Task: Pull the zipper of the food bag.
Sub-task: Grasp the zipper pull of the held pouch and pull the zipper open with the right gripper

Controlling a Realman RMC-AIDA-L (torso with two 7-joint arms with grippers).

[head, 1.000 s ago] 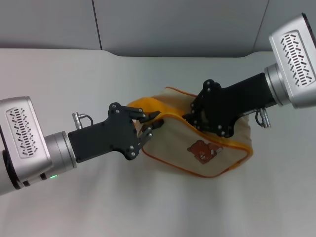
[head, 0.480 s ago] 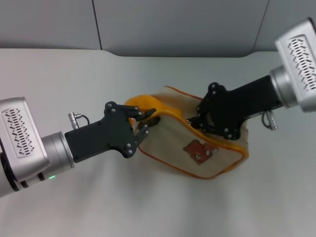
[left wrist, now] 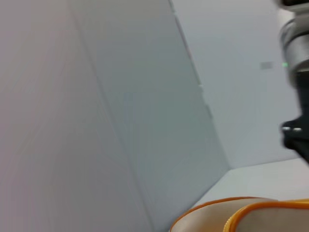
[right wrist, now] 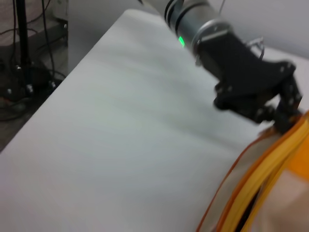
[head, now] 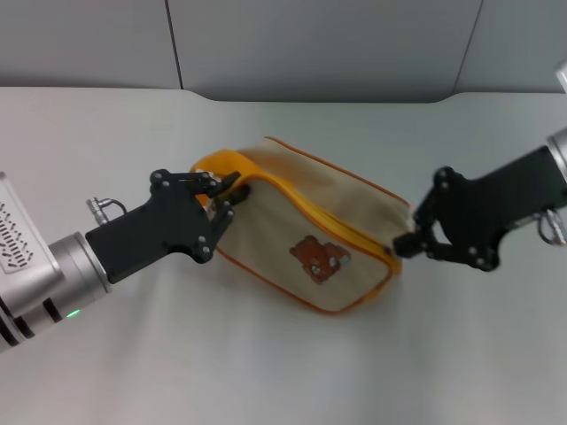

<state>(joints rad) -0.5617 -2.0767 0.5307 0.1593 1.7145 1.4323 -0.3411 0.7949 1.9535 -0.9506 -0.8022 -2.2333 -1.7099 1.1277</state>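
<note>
The food bag (head: pixel 332 226), beige with orange piping and a brown bear patch (head: pixel 319 256), lies stretched across the middle of the table. The zipper (head: pixel 328 217) runs along its orange top edge. My left gripper (head: pixel 226 190) is shut on the orange strap handle (head: pixel 217 166) at the bag's left end. My right gripper (head: pixel 406 243) is shut at the bag's right end, and the pull tab is hidden between its fingertips. The right wrist view shows the bag's orange edge (right wrist: pixel 273 169) and the left gripper (right wrist: pixel 285 104). The left wrist view shows the orange trim (left wrist: pixel 251 209).
The white table (head: pixel 266 363) runs around the bag. A grey wall (head: pixel 310 44) stands at the back. Off the table's edge, cables and a stand (right wrist: pixel 24 58) sit on the floor in the right wrist view.
My right gripper has slid right along the top edge from the bag's middle to its right end. My left gripper and the bag have shifted left.
</note>
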